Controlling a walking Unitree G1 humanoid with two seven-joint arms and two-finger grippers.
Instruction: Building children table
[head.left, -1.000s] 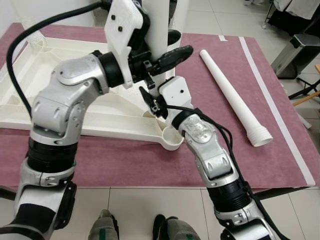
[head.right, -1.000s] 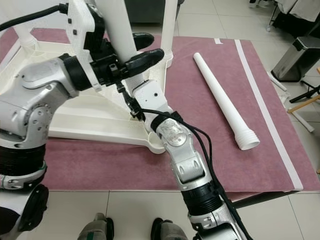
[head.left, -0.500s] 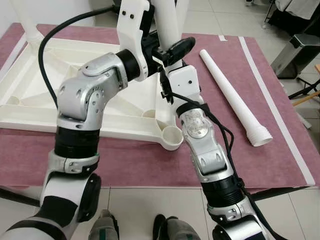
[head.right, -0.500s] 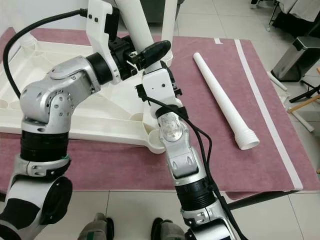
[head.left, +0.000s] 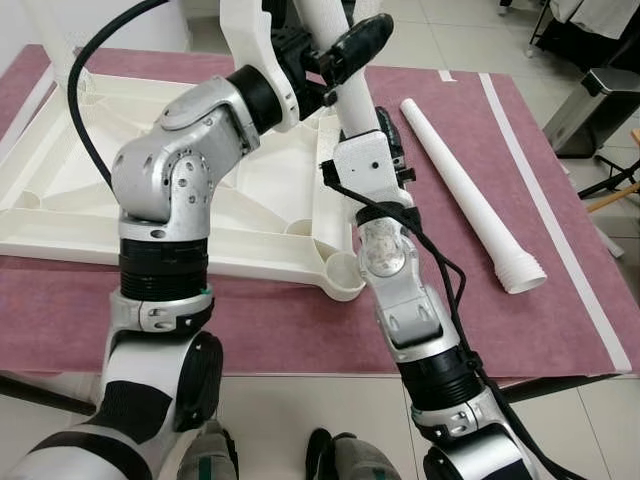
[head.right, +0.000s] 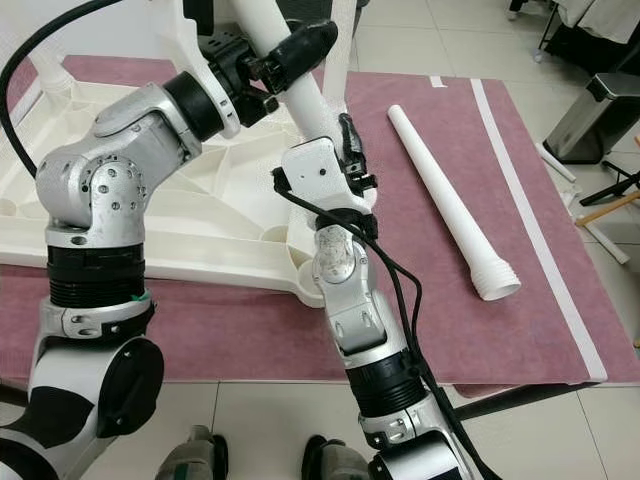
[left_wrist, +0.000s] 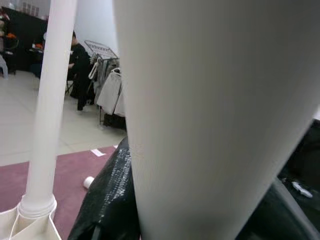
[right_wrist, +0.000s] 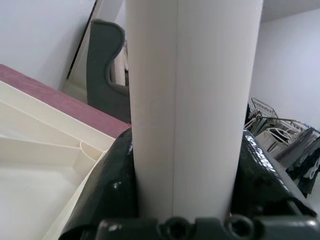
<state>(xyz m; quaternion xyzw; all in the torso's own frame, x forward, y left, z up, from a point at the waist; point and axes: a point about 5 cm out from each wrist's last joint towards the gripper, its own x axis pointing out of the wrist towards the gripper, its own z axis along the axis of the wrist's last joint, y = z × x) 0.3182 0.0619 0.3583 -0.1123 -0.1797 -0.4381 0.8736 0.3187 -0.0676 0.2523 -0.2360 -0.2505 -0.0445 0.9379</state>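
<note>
I've got both grippers on the same white table leg (head.right: 290, 75), which stands tilted over the upturned white tabletop (head.left: 70, 200) on the maroon mat (head.right: 250, 330). My left gripper (head.left: 345, 45) is up high on the leg, its black fingers (head.right: 300, 42) pinching the tube from either side; from the left wrist camera the leg (left_wrist: 210, 110) sits right between the pads, pressed against them. My right gripper (head.right: 345, 140) is lower down on the same leg, and the right wrist camera shows its fingers (right_wrist: 112, 190) clamped against both sides of the tube (right_wrist: 192, 100). Near the front corner of the tabletop I can see an open round socket (head.left: 345, 270), and the lower end of the leg is hidden behind my right arm, so I can't say where it meets the tabletop. Another leg (left_wrist: 47, 115) is already standing upright in a far corner socket. A spare leg (head.left: 470, 190) lies flat on the mat to my right, well apart from the tabletop, threaded end toward me. A grey bin (head.left: 590, 105) stands on the floor beyond the mat's right edge.
</note>
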